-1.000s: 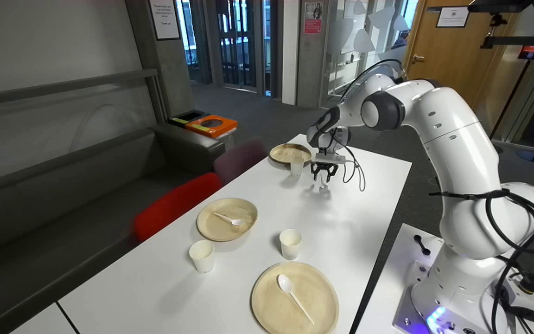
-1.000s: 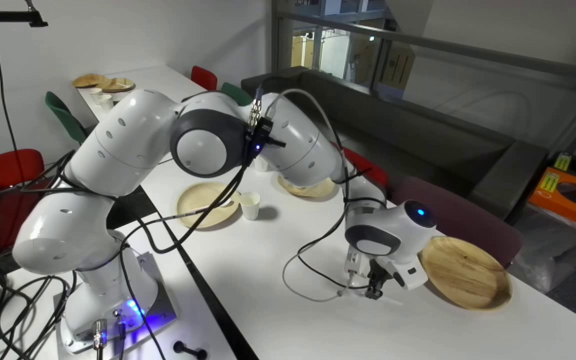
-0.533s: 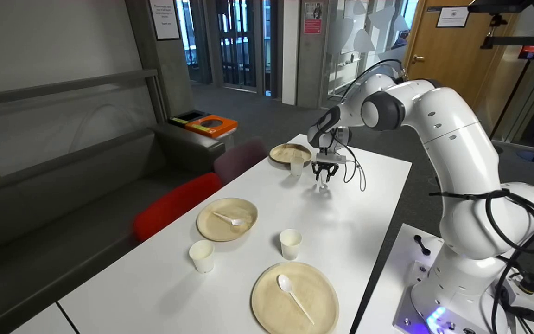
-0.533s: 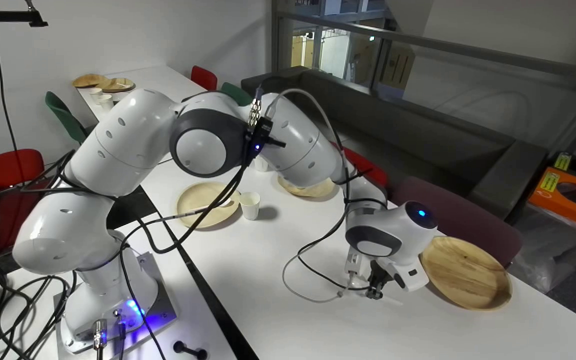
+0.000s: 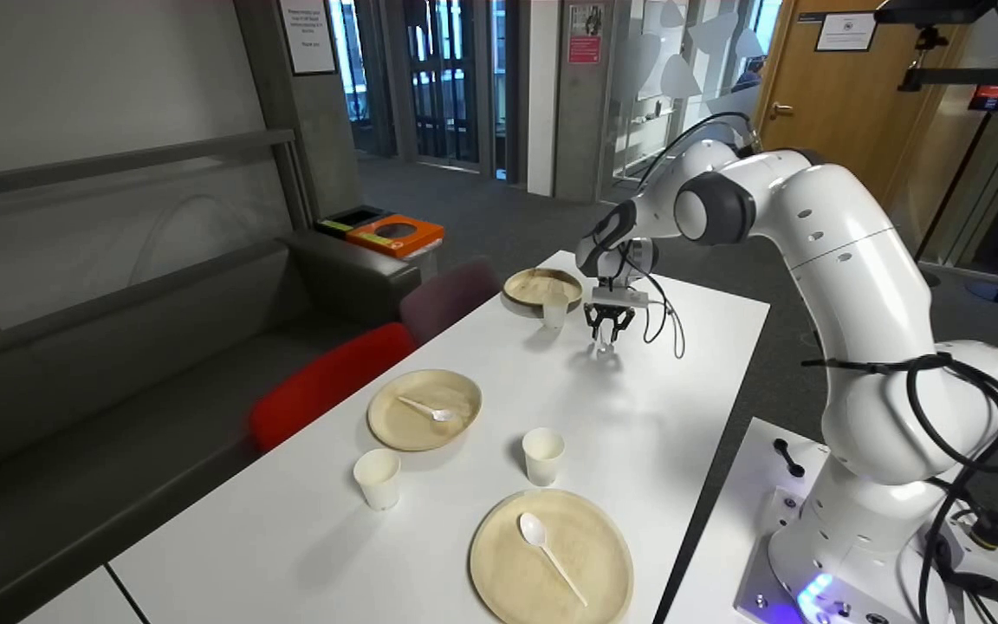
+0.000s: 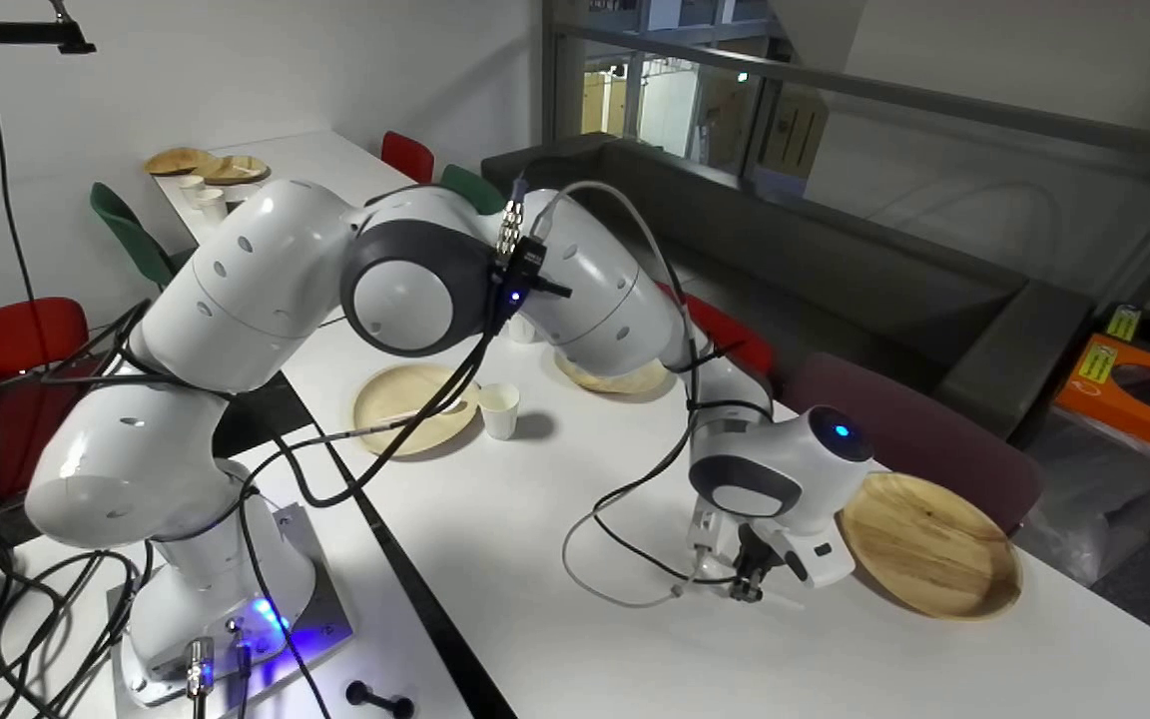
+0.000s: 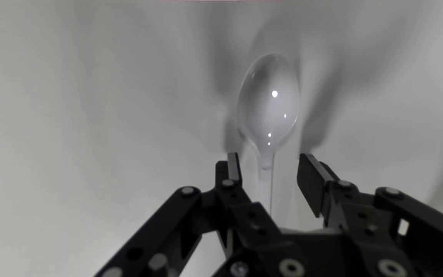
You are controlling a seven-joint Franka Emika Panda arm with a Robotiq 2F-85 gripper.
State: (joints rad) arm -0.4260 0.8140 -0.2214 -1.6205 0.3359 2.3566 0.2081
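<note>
White plastic spoon [image 7: 268,119] lies on the bench [image 7: 90,154], handle [image 7: 265,186] between the fingers [image 7: 309,184], which have narrowed this past second but remain parted, gaps both sides: nothing grasped, pinch apparently only part made.

In the wrist view, the handle end of the white plastic spoon [image 7: 268,104] is lost behind the claw [image 7: 270,165]! In an exterior view, a cup [image 5: 554,312] blocks part of the wooden plate [image 5: 537,280] near the far corner of the counter [image 5: 668,381], the beige plate [image 5: 512,572] gets clipped at the bottom, and the pillar sign [image 5: 307,36] is too tiny to read.
</note>
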